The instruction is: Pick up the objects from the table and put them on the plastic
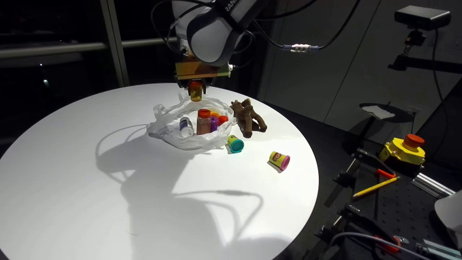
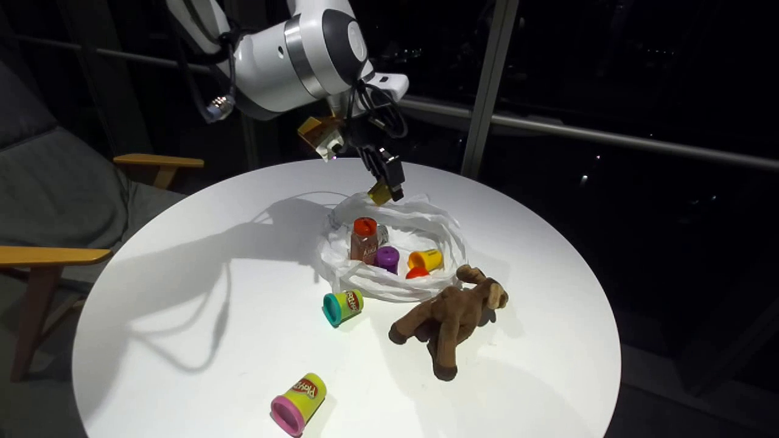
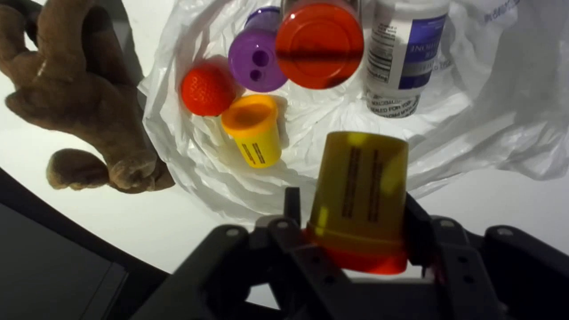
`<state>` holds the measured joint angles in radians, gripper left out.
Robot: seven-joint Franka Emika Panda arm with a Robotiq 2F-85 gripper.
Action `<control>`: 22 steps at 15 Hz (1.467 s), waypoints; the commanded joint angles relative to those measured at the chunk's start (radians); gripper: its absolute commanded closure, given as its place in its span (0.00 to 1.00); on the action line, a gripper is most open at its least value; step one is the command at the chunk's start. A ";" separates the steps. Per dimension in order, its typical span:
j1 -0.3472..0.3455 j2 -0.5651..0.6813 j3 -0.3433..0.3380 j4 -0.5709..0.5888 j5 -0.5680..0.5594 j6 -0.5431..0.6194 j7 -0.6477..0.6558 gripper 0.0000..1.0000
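Note:
Held in the air over the back part of the plastic point(image 1: 160, 130) is a yellow tub point(image 3: 360, 178), its red lid up; my gripper point(image 3: 355, 213) is shut on it. The plastic is a crumpled white bag spread open. Inside lie a red-lidded jar point(image 1: 203, 124), a purple container point(image 2: 387, 260), a yellow tub with orange lid point(image 3: 258, 142), a red ball-like piece point(image 3: 207, 90) and a blue-white bottle point(image 3: 406, 53). Outside it, a teal-lidded tub point(image 2: 344, 306), a pink-lidded tub point(image 2: 298, 404) and the brown plush animal point(image 2: 453, 313) rest on the table.
Everything stands on a round white table point(image 1: 90, 202), whose far edge curves just behind the bag. A cart with a yellow stop button box point(image 1: 403, 151) is beside the table. An armchair point(image 2: 73, 194) stands close to the table in an exterior view.

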<state>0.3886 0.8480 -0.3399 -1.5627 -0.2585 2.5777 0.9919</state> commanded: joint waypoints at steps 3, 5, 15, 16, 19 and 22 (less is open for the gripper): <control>0.041 0.167 -0.053 0.250 -0.070 -0.122 0.172 0.73; 0.037 0.215 -0.048 0.303 -0.086 -0.161 0.199 0.73; 0.007 0.390 -0.030 0.510 -0.126 -0.348 0.224 0.73; 0.010 0.390 -0.033 0.520 -0.132 -0.359 0.223 0.23; 0.004 0.378 -0.027 0.525 -0.149 -0.372 0.217 0.09; -0.002 0.350 -0.022 0.496 -0.154 -0.354 0.223 0.00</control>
<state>0.3998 1.2122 -0.3691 -1.0798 -0.3844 2.2351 1.2066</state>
